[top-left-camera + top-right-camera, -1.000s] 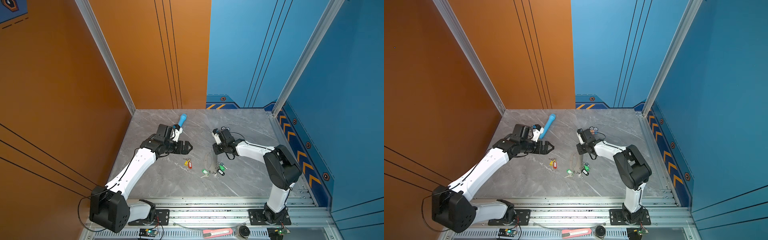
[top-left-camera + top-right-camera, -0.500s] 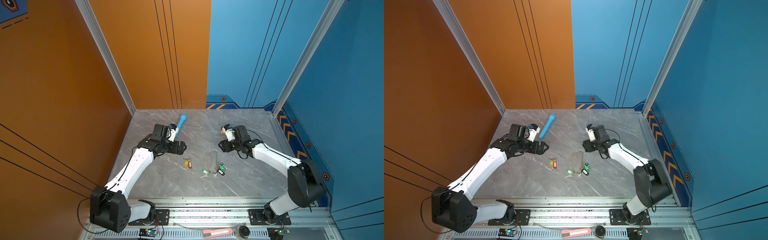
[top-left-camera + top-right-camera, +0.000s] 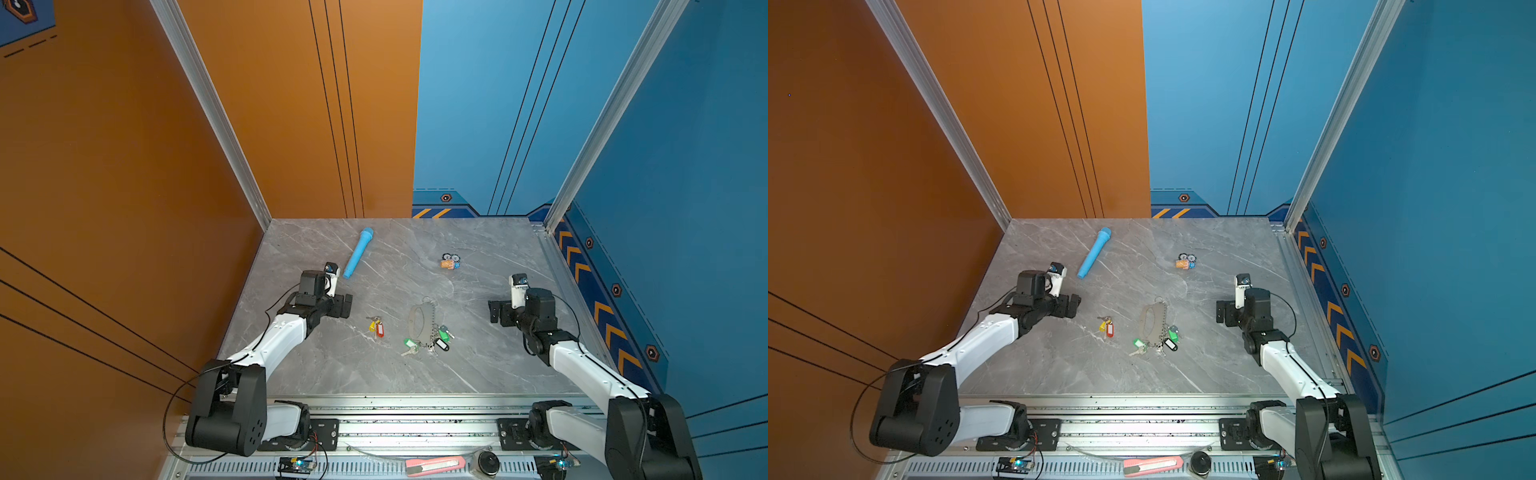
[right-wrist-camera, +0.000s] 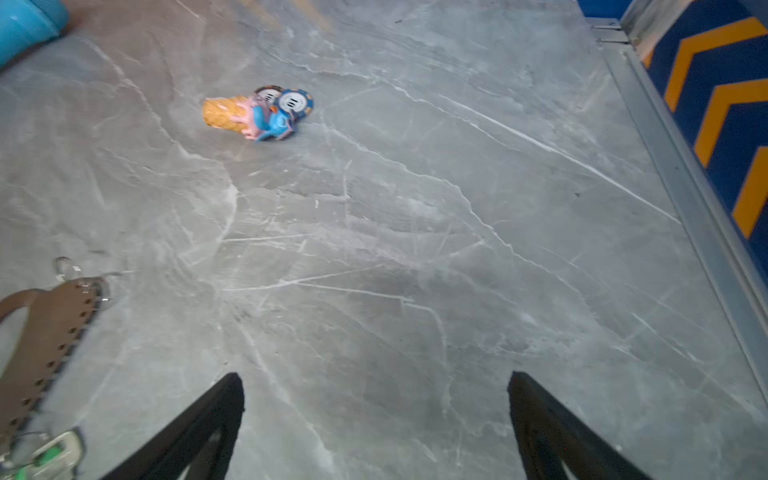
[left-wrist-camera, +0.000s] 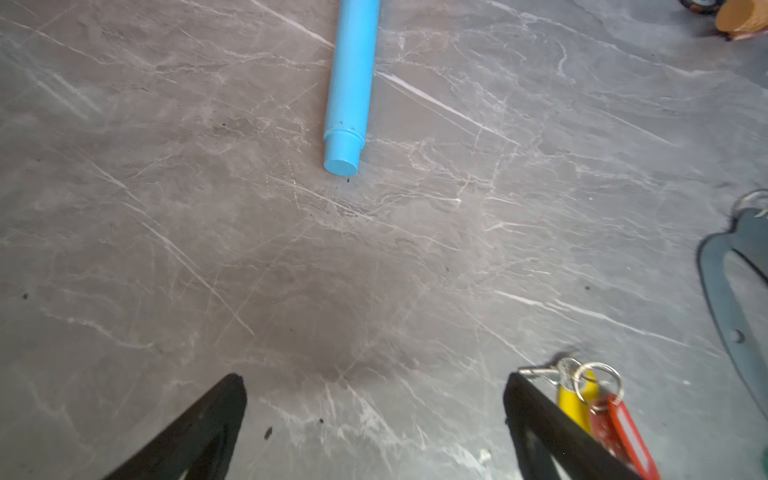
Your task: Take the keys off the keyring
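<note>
Lying flat near middle of grey table (image 3: 332, 365): keyring (image 3: 419, 322), green-tag and black-tag keys (image 3: 441, 338) bunched at its near end. Yellow-tag and red-tag keys (image 3: 376, 327) lie apart, left of keyring. Left gripper (image 5: 374, 386) spread wide, empty, near this pair. Right gripper (image 4: 376, 384) spread wide, empty, well right of keyring.

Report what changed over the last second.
The right gripper opened, apparently releasing the keyring, and drew back to the right. The left gripper, open, drew back slightly leftward. The keyring, the keys and the blue tube lie where they were.
</note>
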You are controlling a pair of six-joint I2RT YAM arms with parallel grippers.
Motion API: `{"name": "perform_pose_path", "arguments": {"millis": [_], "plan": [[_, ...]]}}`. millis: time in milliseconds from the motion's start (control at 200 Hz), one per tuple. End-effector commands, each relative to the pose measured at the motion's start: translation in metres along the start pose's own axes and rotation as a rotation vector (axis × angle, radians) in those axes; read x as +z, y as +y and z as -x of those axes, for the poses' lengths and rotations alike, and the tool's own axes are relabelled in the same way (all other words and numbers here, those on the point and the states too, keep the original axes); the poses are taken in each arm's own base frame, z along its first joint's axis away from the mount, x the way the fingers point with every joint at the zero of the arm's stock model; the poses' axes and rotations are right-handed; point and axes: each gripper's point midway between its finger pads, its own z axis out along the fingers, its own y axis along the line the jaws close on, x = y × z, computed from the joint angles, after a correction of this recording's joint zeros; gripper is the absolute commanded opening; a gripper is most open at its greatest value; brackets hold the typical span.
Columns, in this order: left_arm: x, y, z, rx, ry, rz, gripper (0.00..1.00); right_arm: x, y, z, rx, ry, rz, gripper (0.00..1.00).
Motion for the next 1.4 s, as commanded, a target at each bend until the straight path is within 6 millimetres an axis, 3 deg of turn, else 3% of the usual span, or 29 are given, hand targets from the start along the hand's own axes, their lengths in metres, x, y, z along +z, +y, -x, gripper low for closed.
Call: {"name": "perform_pose_path", "arguments": {"millis": [0, 100, 215, 330, 450, 636, 1011, 1392], "plan": [[0.010, 0.016, 0.024, -0.013, -0.173, 0.051, 0.98, 0.006, -0.022, 0.028, 0.037, -0.172, -0.107, 1.00], [0.025, 0.011, 0.026, -0.017, -0.228, 0.021, 0.98, 0.019, -0.028, 0.040, 0.081, -0.218, -0.132, 1.00], [0.035, 0.013, 0.025, -0.027, -0.152, 0.008, 0.98, 0.033, -0.025, 0.049, 0.031, -0.223, -0.131, 1.00], [0.024, 0.023, 0.023, -0.056, -0.201, 0.011, 0.98, 0.040, -0.038, 0.037, 0.088, -0.252, -0.152, 1.00], [0.008, 0.039, 0.032, -0.025, -0.348, 0.070, 0.98, 0.047, -0.030, 0.032, 0.061, -0.261, -0.115, 1.00], [0.022, 0.046, 0.025, -0.067, -0.336, 0.025, 0.98, 0.049, -0.031, 0.030, 0.071, -0.236, -0.103, 1.00], [0.020, 0.055, 0.017, -0.080, -0.425, 0.127, 0.98, 0.050, -0.032, 0.030, 0.080, -0.235, -0.097, 1.00], [0.020, 0.061, 0.015, -0.102, -0.396, 0.156, 0.98, 0.049, -0.033, 0.030, 0.080, -0.237, -0.097, 1.00]]}}
